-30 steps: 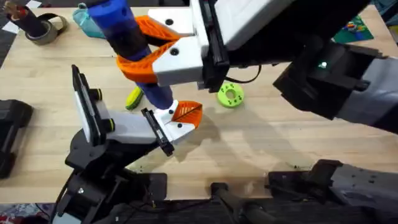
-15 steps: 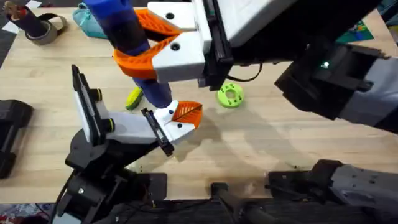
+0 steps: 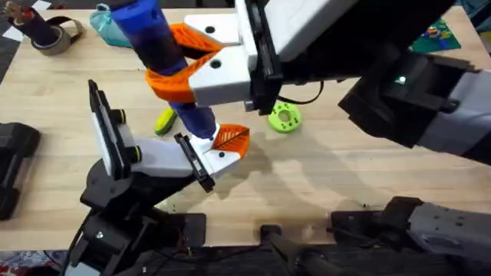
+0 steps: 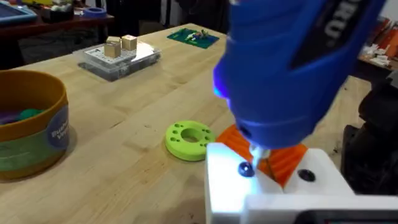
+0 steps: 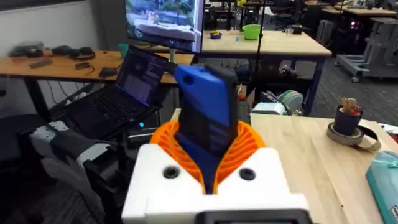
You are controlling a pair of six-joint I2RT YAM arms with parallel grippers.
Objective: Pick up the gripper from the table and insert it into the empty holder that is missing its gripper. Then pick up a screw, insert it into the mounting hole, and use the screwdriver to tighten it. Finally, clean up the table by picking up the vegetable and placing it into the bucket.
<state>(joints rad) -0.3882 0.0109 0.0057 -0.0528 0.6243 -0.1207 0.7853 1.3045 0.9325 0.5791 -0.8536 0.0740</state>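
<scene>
My right gripper (image 3: 159,60) reaches across the table, shut on the blue screwdriver (image 3: 153,34), which stands nearly upright. The screwdriver's tip rests on the white gripper block with its orange finger (image 3: 224,142). That block sits in the black holder (image 3: 192,162) on the left arm's white wrist. In the left wrist view the screwdriver (image 4: 292,68) bears down on a dark screw (image 4: 245,169) in the white block (image 4: 273,193). The yellow-green vegetable (image 3: 164,120) lies just behind the screwdriver shaft. The tan bucket (image 4: 31,124) stands off to one side. The right wrist view shows the right gripper (image 5: 208,149) with its orange pads around the blue handle.
A round green disc with holes (image 3: 284,117) lies to the right of the holder. A teal pouch (image 3: 107,27) and a tape roll (image 3: 57,34) sit at the back left. A clear box with blocks (image 4: 118,56) and a green board (image 4: 193,36) lie farther off.
The right gripper and the screwdriver handle swayed slightly up-left and came back. The tip stayed on the white block. The left arm has not moved.
</scene>
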